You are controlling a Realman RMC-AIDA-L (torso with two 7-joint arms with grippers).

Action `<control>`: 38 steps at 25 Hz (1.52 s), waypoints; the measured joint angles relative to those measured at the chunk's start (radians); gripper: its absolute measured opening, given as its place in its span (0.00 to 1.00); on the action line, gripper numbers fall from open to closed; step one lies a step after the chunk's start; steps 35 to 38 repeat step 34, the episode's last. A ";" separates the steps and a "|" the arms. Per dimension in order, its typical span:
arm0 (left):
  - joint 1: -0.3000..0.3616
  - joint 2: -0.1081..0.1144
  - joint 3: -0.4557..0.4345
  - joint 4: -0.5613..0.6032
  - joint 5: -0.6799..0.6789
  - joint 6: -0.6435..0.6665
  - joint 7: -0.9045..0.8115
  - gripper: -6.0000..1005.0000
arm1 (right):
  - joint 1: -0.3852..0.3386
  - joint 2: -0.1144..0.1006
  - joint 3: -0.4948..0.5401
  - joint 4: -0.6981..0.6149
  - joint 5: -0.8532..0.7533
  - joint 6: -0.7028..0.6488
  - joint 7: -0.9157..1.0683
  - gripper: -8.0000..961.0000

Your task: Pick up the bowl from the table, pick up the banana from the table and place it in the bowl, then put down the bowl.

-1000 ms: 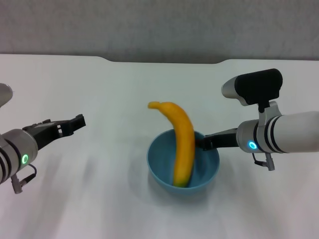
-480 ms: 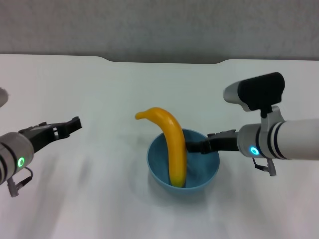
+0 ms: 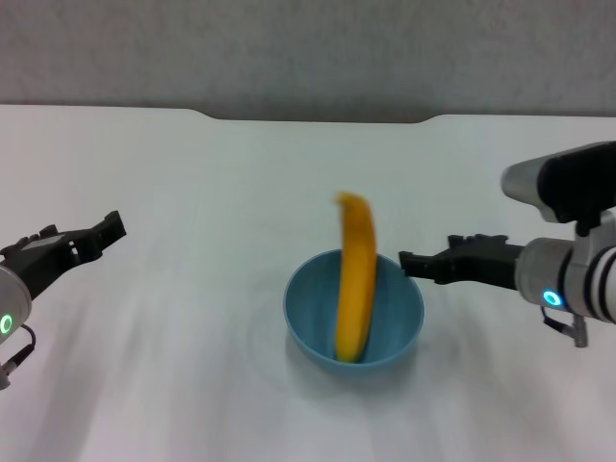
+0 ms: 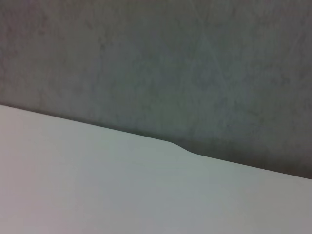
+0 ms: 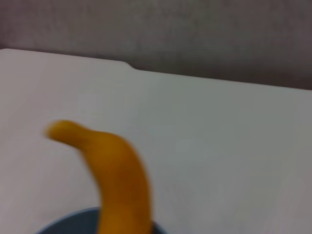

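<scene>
Bowl: the light-blue bowl [image 3: 353,321] sits on the white bench [image 3: 192,192], near the middle and toward the near side. In the right wrist view only a sliver of its dark-blue rim [image 5: 73,222] shows.
Banana: the banana [image 3: 355,279] stands nearly upright in the bowl, its lower end down inside and its upper end rising well above the far rim. Its outline is blurred in the head view. In the right wrist view its body [image 5: 117,180] rises out of the bowl and bends over to one side at the top.
Right gripper: the right gripper [image 3: 409,262] is on the right of the bowl, higher than its rim, pointing toward it. Its dark fingertips [image 3: 452,265] are just over the rim, and hold nothing. From this angle I cannot tell how far apart they stand.
Left gripper: the left gripper [image 3: 108,229] hangs over the left side of the bench, well apart from the bowl, pointing inward. Its fingers [image 3: 72,245] carry nothing; their spread cannot be told.
Bench edge: the left wrist view shows only bare white surface [image 4: 122,195], its far edge with a shallow step, and the grey wall [image 4: 170,63] behind.
</scene>
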 joint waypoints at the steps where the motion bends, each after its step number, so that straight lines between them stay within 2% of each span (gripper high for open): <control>1: 0.000 0.000 0.000 0.000 0.000 0.000 0.000 0.89 | 0.000 0.000 0.000 0.000 0.000 0.000 0.000 0.89; 3: 0.005 -0.002 0.003 0.007 0.017 -0.020 0.000 0.89 | -0.019 0.000 0.004 0.014 -0.029 -0.017 -0.004 0.89; 6: 0.027 -0.004 0.029 0.043 0.062 -0.133 0.000 0.89 | -0.048 0.004 -0.012 0.019 -0.051 -0.082 -0.035 0.89; 9: 0.044 -0.004 0.057 0.118 0.071 -0.303 0.000 0.89 | -0.086 0.005 -0.057 0.018 -0.049 -0.198 -0.078 0.89; 10: 0.048 -0.003 0.072 0.188 0.071 -0.423 -0.001 0.89 | -0.115 0.005 -0.105 0.007 -0.048 -0.310 -0.086 0.89; 11: 0.048 -0.003 0.072 0.188 0.071 -0.423 -0.001 0.89 | -0.115 0.005 -0.105 0.007 -0.048 -0.310 -0.086 0.89; 14: 0.040 -0.005 0.099 0.359 0.072 -0.674 -0.003 0.89 | -0.145 0.005 -0.188 -0.021 -0.045 -0.484 -0.082 0.89; 15: 0.016 -0.007 0.112 0.465 0.072 -0.803 -0.002 0.89 | -0.157 0.005 -0.253 -0.053 -0.044 -0.605 -0.081 0.89; 16: 0.016 -0.007 0.112 0.465 0.072 -0.803 -0.002 0.89 | -0.157 0.005 -0.253 -0.053 -0.044 -0.605 -0.081 0.89; 20: -0.055 -0.011 0.148 0.679 0.062 -1.034 -0.003 0.89 | -0.161 0.004 -0.389 -0.139 -0.046 -0.841 -0.078 0.89; 25: -0.121 -0.017 0.169 0.822 0.058 -1.107 -0.015 0.89 | -0.149 0.007 -0.565 -0.293 -0.048 -1.144 0.001 0.89; 28: -0.127 -0.018 0.179 0.834 0.057 -1.109 -0.018 0.89 | -0.125 0.009 -0.667 -0.426 -0.053 -1.329 0.142 0.89; 30: -0.129 -0.018 0.182 0.836 0.057 -1.109 -0.018 0.89 | -0.094 0.010 -0.746 -0.547 -0.053 -1.471 0.325 0.89; 34: -0.137 -0.018 0.186 0.836 0.049 -1.110 -0.039 0.89 | -0.073 0.011 -0.789 -0.617 -0.054 -1.538 0.412 0.89; 38: -0.137 -0.018 0.186 0.836 0.049 -1.110 -0.039 0.89 | -0.073 0.011 -0.789 -0.617 -0.054 -1.538 0.412 0.89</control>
